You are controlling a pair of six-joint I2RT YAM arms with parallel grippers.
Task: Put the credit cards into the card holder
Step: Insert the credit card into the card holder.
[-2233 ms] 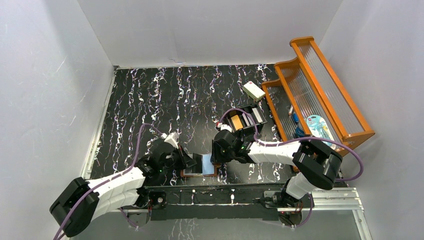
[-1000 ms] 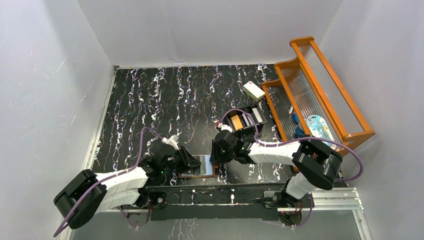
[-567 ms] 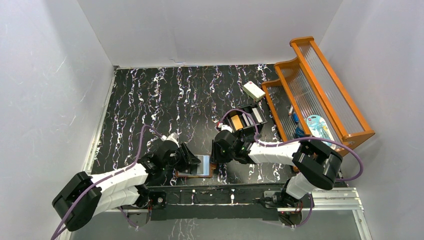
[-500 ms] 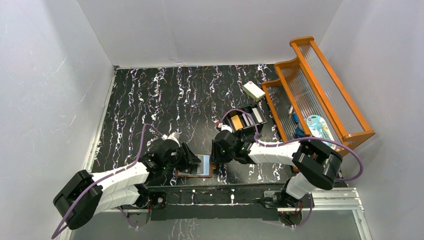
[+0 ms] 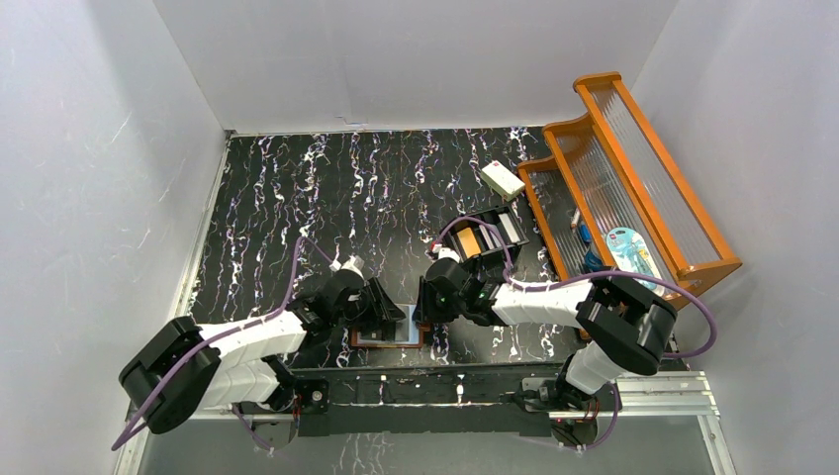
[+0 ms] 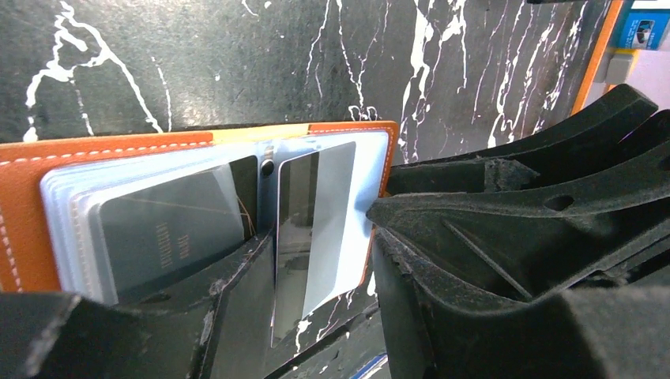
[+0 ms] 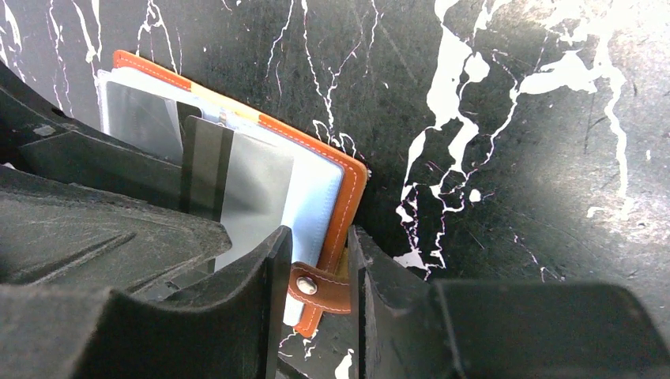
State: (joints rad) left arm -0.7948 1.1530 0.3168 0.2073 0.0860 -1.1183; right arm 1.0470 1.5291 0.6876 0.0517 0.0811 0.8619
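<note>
Overhead, white walls [image 5: 396, 59] box in a black, white-veined marble table [image 5: 297, 198]. Low in the centre, the orange card holder [image 5: 401, 333] lies open between both arms. The left gripper [image 6: 320, 225] stands spread, straddling a grey card [image 6: 324, 197] tucked partway into a sleeve. The right gripper [image 7: 318, 237] pinches the card holder by its snap tab [image 7: 316, 288].

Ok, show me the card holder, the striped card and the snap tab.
card holder [image 6: 20, 221]: left wrist view, on its orange leather cover.
striped card [image 6: 328, 225]: left wrist view, on its pale face beside the dark stripe.
snap tab [image 7: 328, 294]: right wrist view, on the orange strap beside the stud.
</note>
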